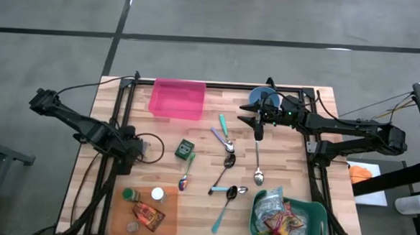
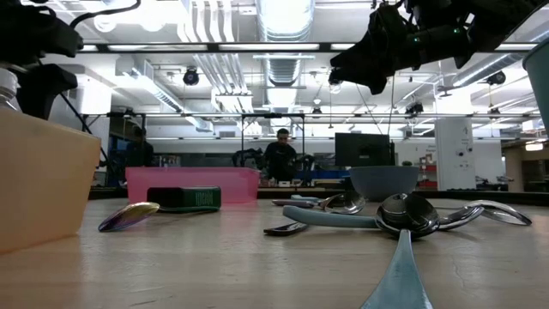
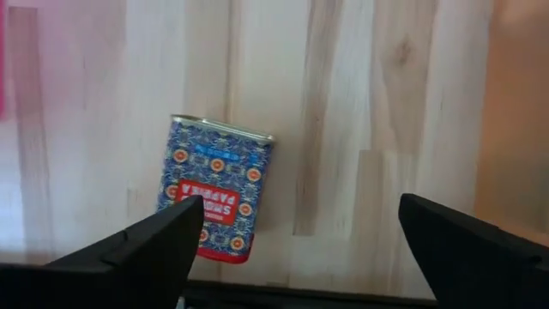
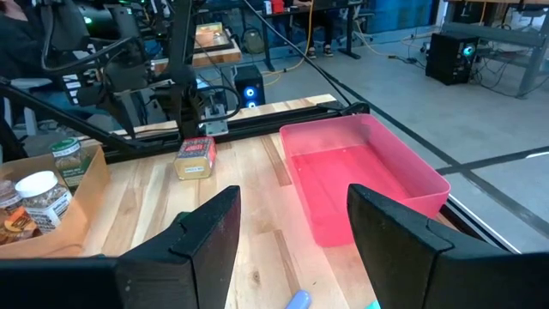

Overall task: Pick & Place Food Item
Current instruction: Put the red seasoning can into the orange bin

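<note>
A blue patterned tin with a red label (image 3: 216, 187) lies flat on the wooden table, at the left. It shows in the right wrist view as a small tin (image 4: 196, 157) under the left arm. My left gripper (image 3: 300, 204) points down over it, open wide. The tin is by one finger (image 3: 150, 249), and the other finger (image 3: 463, 245) stands well apart from it. In the high view this gripper (image 1: 136, 152) covers the tin. My right gripper (image 1: 258, 129) hangs level above the table's far right part, open and empty (image 4: 292, 215). My left gripper stands open above the tin. One fingertip (image 3: 184, 215) overlaps the tin's label end (image 3: 225, 245) in the wrist view. I cannot tell whether it touches. The tin lies flat on the table.
A pink tray (image 1: 176, 99) and a blue bowl (image 1: 258, 97) stand at the far edge. Several spoons (image 1: 228, 161) lie in the middle, with a green tin (image 1: 185, 149) beside them. A brown box with jars (image 1: 144, 209) is near left, a green basket of packets (image 1: 291, 217) near right.
</note>
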